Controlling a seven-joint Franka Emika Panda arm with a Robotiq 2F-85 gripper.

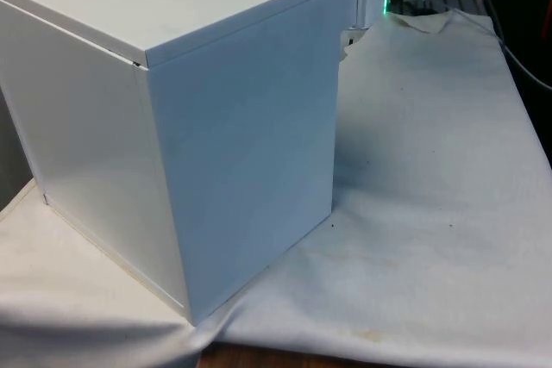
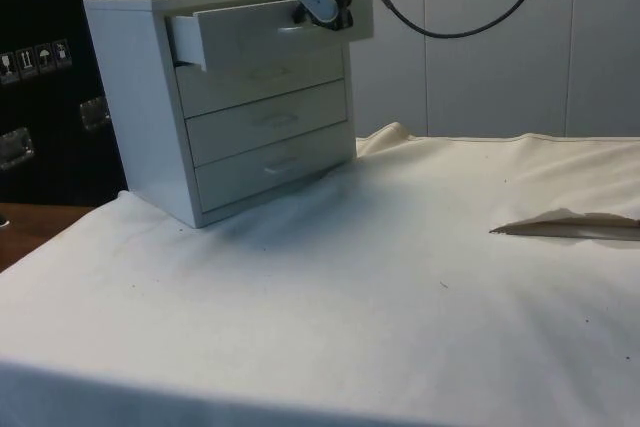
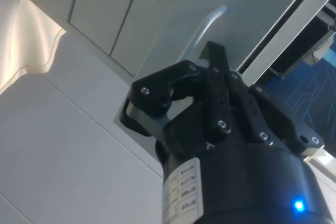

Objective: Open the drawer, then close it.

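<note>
We see the chest of drawers (image 2: 225, 97) standing near the far corner of the table (image 2: 400, 277), its top drawer (image 2: 265, 32) pulled partway out. Whether we are mid-pull or about to push back we cannot judge; either way, we would keep the motion straight along the drawer's runners, level and slow, so the chest does not skid on the cloth. Our gripper (image 2: 335, 15) sits at the drawer front, fingers drawn close together, seemingly touching it beside the handle (image 3: 207, 24), though that contact is partly hidden.
</note>
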